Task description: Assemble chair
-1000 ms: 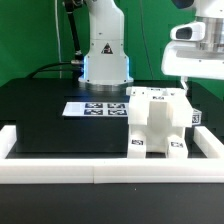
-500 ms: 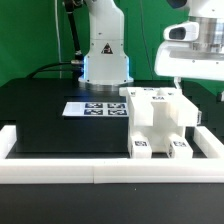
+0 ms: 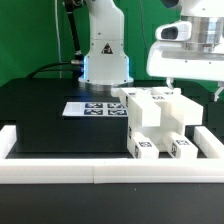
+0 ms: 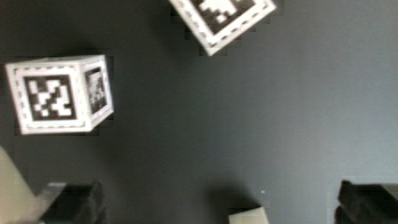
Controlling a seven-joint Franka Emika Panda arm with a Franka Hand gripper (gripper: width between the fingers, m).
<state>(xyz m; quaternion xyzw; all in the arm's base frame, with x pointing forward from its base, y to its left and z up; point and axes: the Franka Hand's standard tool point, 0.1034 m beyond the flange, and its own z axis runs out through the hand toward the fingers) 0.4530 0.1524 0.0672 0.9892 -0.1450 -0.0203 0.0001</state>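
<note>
The chair (image 3: 158, 122) stands as one chunky white block of joined pieces with black-and-white tags, near the front rail on the exterior view's right. My gripper (image 3: 194, 88) hangs just above its back right part, open, with nothing between the fingers. In the wrist view the dark fingers (image 4: 71, 202) stand wide apart over the black table. A tagged white cube face (image 4: 57, 93) and another tagged white piece (image 4: 226, 22) lie ahead of them. Only a small white corner (image 4: 249, 213) shows between the fingers, which do not touch it.
The marker board (image 3: 95, 108) lies flat to the left of the chair in the exterior view, in front of the robot base (image 3: 105, 60). A long white border rail (image 3: 100, 172) runs along the front edge and up both sides of the black table (image 3: 50, 125).
The open gripper has drifted toward the exterior view's left. The chair has turned a little, its near end to the right and its far end to the left.
</note>
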